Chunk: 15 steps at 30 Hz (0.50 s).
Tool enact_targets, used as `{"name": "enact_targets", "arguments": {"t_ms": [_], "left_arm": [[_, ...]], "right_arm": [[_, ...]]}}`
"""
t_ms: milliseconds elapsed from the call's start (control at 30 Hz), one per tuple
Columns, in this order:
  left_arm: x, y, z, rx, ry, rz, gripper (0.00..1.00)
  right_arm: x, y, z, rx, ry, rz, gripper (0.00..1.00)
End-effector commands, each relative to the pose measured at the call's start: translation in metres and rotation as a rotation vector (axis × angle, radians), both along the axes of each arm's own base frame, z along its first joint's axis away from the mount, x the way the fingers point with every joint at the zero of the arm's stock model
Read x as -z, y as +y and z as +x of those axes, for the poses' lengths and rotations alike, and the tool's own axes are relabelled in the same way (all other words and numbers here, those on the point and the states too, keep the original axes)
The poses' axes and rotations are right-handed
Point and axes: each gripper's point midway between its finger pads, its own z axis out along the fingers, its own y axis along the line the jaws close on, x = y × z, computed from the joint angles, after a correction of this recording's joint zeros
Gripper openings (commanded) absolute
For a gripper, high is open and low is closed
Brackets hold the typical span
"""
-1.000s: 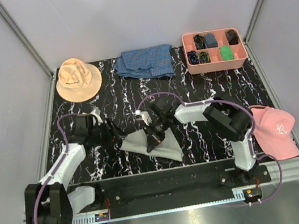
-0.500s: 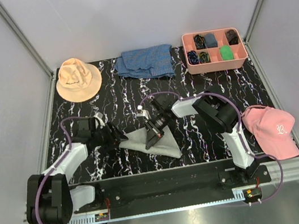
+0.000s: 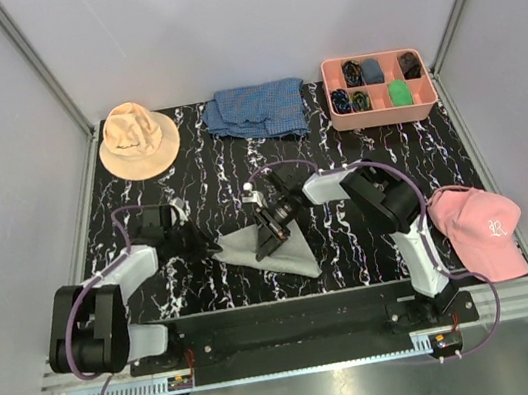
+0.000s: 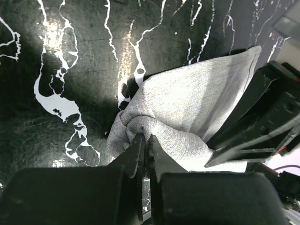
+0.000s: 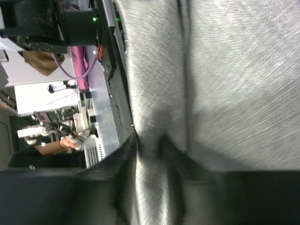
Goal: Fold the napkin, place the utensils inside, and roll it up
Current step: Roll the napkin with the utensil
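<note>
The napkin (image 3: 294,256) is lying folded into a rough triangle on the dark marbled table (image 3: 353,243), close to the near edge and between the two arms. Its long axis is running from a bunched left corner away toward a flat tip on the near right. The left gripper (image 4: 146,140) is sitting right at that left corner with its fingers pressed together, pinching a puckered fold of the grey cloth. The right gripper (image 3: 265,248) is reaching in from the far right and resting over the middle of the napkin. A strip of cloth is running between its fingers (image 5: 126,180), but that view is too blurred to tell whether they are clamping or letting go. Judging by this, the coming move is turning on that axis. The held corner is lying on the left arm's side and the free tip on the right arm's, so any drag or fold is likely to be going along that line. No utensils are showing anywhere. A pink cap (image 3: 482,227) is lying off to the right. Farther back, a peach hat (image 3: 137,137), a blue checked cloth (image 3: 260,110) and a pink tray (image 3: 383,120) are lining the far edge.
</note>
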Motion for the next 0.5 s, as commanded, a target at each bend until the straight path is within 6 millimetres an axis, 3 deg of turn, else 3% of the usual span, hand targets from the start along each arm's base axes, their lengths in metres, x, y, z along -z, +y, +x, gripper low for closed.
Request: {"name": "enact_targets", "arguments": {"t_ms": [0, 33, 67, 100, 133, 167, 200, 233, 267, 300, 367, 400, 467], "left_arm": [[-0.003, -0.005, 0.008, 0.008, 0.003, -0.026, 0.0], [-0.002, -0.005, 0.008, 0.006, 0.013, -0.025, 0.0], [-0.001, -0.005, 0.009, 0.009, 0.026, -0.023, 0.0], [0.0, -0.005, 0.009, 0.008, 0.033, -0.021, 0.0], [0.0, -0.005, 0.008, 0.011, 0.041, -0.02, 0.0], [0.0, -0.005, 0.01, 0.012, 0.044, -0.018, 0.0], [0.001, -0.006, 0.01, 0.017, 0.045, -0.016, 0.0], [0.001, -0.005, 0.011, 0.018, 0.05, -0.016, 0.0], [0.002, -0.005, 0.012, 0.02, 0.056, -0.014, 0.0], [0.002, -0.006, 0.012, 0.023, 0.062, -0.016, 0.0], [0.003, -0.007, 0.014, 0.03, 0.07, -0.018, 0.0], [0.002, -0.008, 0.015, 0.036, 0.069, -0.02, 0.0], [0.005, -0.007, 0.014, 0.039, 0.085, -0.016, 0.0]], "right_arm": [[-0.049, 0.007, 0.038, 0.095, -0.211, -0.001, 0.49], [-0.052, 0.006, 0.043, 0.121, -0.258, -0.021, 0.53], [-0.07, 0.005, 0.047, 0.139, -0.308, -0.006, 0.55], [-0.072, 0.003, 0.047, 0.153, -0.336, -0.02, 0.64], [-0.07, -0.001, 0.055, 0.187, -0.415, -0.063, 0.66], [-0.081, 0.0, 0.05, 0.187, -0.492, -0.065, 0.67], [-0.074, -0.003, 0.046, 0.19, -0.539, -0.104, 0.68], [-0.066, -0.01, 0.055, 0.216, -0.647, -0.174, 0.68], [-0.071, -0.003, 0.042, 0.191, -0.718, -0.175, 0.69], [-0.062, -0.007, 0.037, 0.183, -0.756, -0.212, 0.69], [-0.058, -0.008, 0.04, 0.192, -0.905, -0.271, 0.69], [-0.049, -0.005, 0.025, 0.153, -0.935, -0.283, 0.69], [-0.05, -0.004, 0.027, 0.17, -1.022, -0.301, 0.69]]}}
